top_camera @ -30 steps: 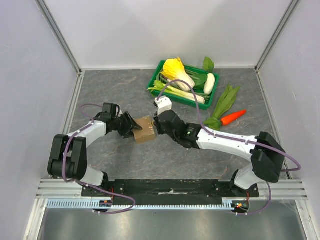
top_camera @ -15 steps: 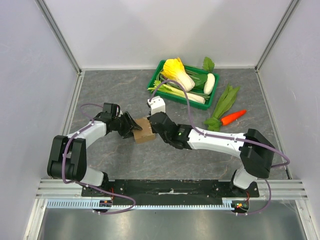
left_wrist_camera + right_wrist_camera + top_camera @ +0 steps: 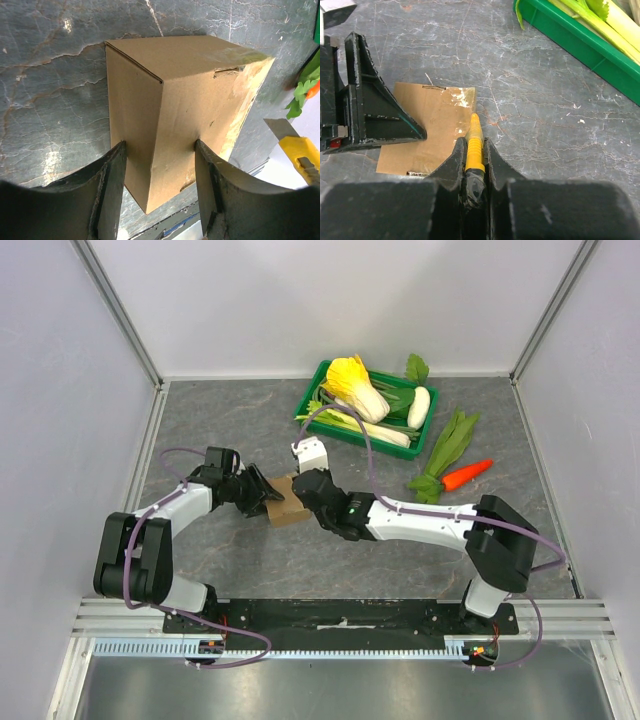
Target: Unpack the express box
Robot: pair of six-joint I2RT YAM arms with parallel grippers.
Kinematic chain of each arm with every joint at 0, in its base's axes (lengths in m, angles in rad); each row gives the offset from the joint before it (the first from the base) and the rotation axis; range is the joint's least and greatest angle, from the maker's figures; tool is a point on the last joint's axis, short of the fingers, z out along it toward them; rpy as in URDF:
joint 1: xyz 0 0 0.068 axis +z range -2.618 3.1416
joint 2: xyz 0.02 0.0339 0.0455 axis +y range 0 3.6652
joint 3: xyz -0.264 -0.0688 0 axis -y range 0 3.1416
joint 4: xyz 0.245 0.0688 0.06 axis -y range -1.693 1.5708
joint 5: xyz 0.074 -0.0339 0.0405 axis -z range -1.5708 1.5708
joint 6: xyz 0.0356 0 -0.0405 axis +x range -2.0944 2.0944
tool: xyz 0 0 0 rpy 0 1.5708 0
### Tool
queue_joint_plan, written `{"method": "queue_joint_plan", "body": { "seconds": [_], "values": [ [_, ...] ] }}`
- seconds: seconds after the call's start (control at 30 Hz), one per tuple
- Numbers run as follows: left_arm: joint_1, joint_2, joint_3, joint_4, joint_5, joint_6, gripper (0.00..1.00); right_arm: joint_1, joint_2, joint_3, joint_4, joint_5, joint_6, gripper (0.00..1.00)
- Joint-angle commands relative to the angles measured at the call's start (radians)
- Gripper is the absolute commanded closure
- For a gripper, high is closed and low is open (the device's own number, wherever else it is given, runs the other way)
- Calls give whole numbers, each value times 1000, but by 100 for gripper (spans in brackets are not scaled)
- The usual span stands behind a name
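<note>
The express box (image 3: 284,502) is a small brown cardboard mailer on the grey table, left of centre. My left gripper (image 3: 262,492) is shut on the box (image 3: 185,110), one finger on each side of it. My right gripper (image 3: 303,490) is shut on a yellow utility knife (image 3: 474,142). The knife's tip lies at the box's right top edge (image 3: 440,125), by the taped seam. The knife also shows at the right edge of the left wrist view (image 3: 300,155). The box's lid is closed.
A green crate (image 3: 368,405) of vegetables stands at the back, its rim also in the right wrist view (image 3: 580,50). Loose greens (image 3: 445,450) and a carrot (image 3: 466,474) lie to the right. Grey walls enclose the table.
My right arm has moved left, bringing the knife over the box's right edge. The left gripper and the box have stayed put.
</note>
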Motion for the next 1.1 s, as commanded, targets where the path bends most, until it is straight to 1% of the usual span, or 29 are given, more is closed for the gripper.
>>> {"method": "queue_joint_plan", "body": {
  "seconds": [0.0, 0.37, 1.07],
  "values": [
    [2, 34, -69, -159, -143, 75, 96, 3, 30, 64, 47, 54, -5, 100],
    [2, 37, -67, -149, -122, 73, 98, 3, 53, 84, 52, 67, 5, 100],
    [2, 42, -69, -149, -114, 72, 98, 2, 93, 92, 41, 65, 11, 100]
  ]
}}
